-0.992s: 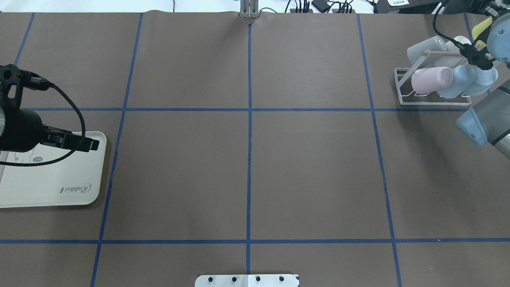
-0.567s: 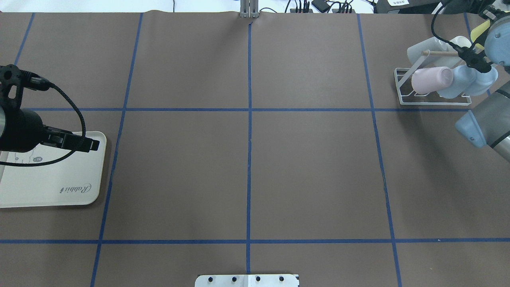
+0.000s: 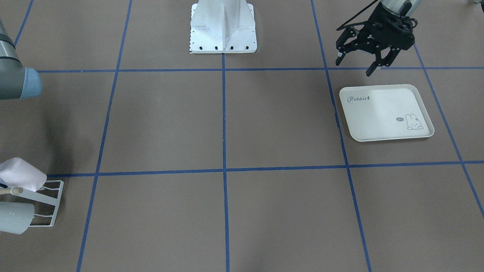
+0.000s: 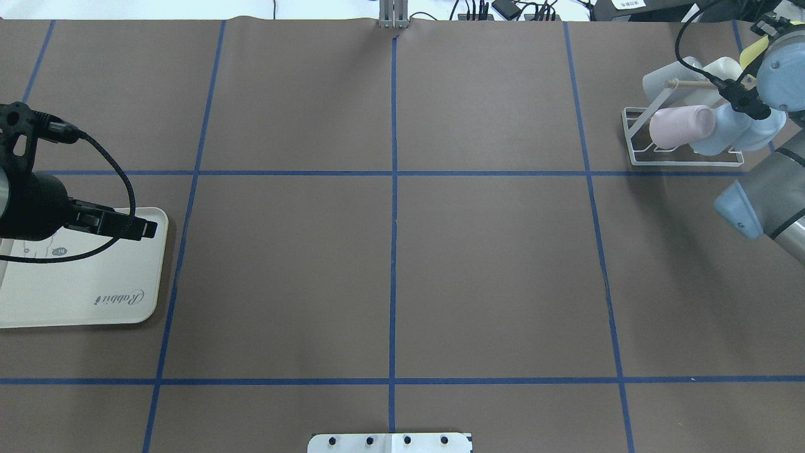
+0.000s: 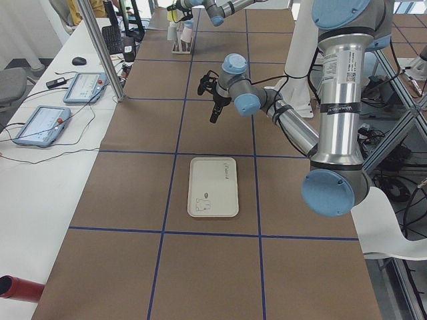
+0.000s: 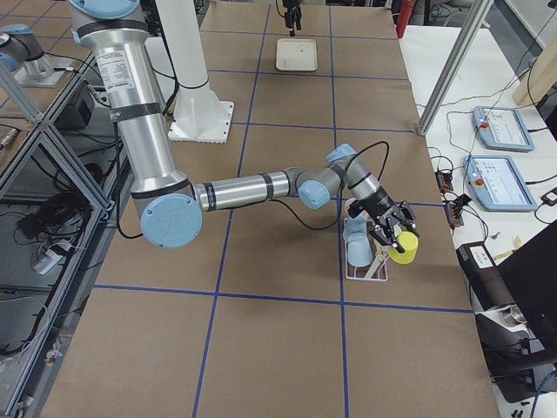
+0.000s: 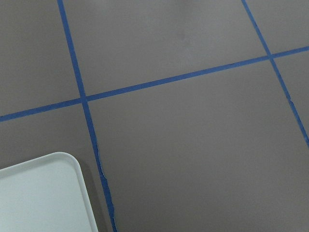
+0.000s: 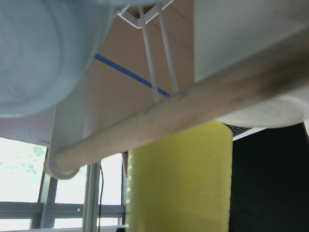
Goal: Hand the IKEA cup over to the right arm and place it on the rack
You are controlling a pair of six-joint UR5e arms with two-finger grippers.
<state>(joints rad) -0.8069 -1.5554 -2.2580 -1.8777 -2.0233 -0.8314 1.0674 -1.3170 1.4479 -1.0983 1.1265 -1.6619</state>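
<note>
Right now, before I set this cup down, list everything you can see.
table: one, brown with a blue tape grid
tray: one, cream with a rabbit print, robot's left side
rack: one, white wire with a wooden rod, far right
pink cup: one, on rack
pale blue cups: two, on rack
whitish cups: two, rack's far side
yellow cup: one, in right end effector, beside rack
tablets: two, side bench
base plate: one, white, robot's table edge
left end effector: black, open, raised near tray
right end effector: black, gripping yellow cup
</note>
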